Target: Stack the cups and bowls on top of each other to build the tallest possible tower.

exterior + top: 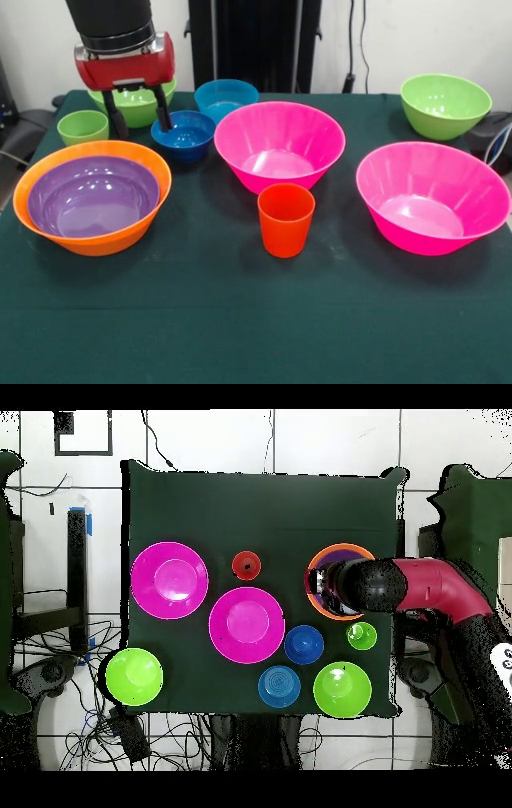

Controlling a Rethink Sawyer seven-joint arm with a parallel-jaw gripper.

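Dark green cloth covers the worktop (240,320), which stands before a pale wall with black cables hanging down it.

In the front view the end effector (140,120) hangs from a red and black arm (124,60) at the upper left. Its two black fingers (118,118) are spread apart with nothing between them; both tips are high above the table, over the orange and purple bowls.

All the dishes are glossy plastic and sit upright. The purple bowl (92,196) is nested inside the large orange bowl (104,240) at the left, the only stacked pair on the cloth. The orange-red cup (286,218), tapered and without a handle, stands alone near the middle. Just behind it is one large pink bowl (280,144); the second pink bowl (432,196) lies to the right, apart from the first. A light blue bowl (226,98) sits at the back, close behind the dark blue one. One green bowl (446,104) is at the far right corner, the other green bowl (136,104) partly hidden behind the arm.

From overhead the arm (420,584) covers most of the orange and purple pair (322,564).
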